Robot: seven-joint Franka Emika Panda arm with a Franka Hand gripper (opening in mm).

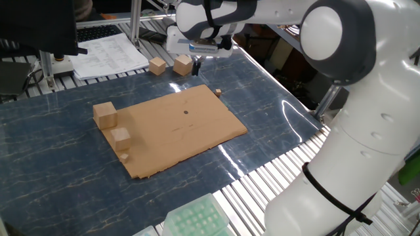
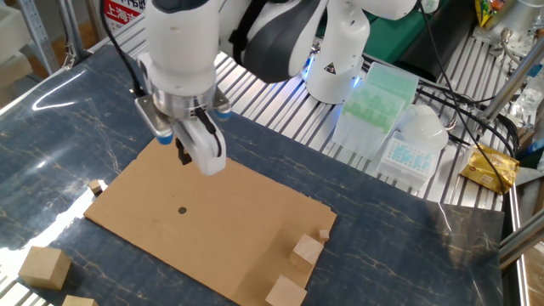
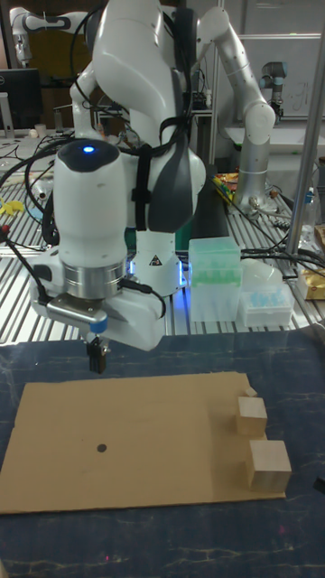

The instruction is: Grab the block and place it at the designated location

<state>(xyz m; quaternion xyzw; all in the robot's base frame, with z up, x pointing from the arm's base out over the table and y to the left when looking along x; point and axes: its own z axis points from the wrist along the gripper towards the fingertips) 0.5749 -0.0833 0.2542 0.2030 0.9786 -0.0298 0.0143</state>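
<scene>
Cardboard sheet (image 1: 172, 128) lies flat on the worktop (image 1: 52, 164), dark dot (image 2: 182, 211) near its middle. Tool (image 2: 184, 158) hangs above the sheet's edge, fingers together, gripping nothing. Tiny block (image 2: 94, 187) sits on the worktop, touching the sheet's corner, at 9 o'clock from the dot in the other fixed view.

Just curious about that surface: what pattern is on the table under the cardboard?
The table is dark blue-grey with pale marble-like veins, clearest in one fixed view.

You see matt brown cardboard sheet (image 2: 204, 225), raw wooden cubes (image 2: 306, 251), glossy marbled dark-blue counter (image 1: 59, 177), glossy white plastic arm shell (image 3: 90, 217).
</scene>
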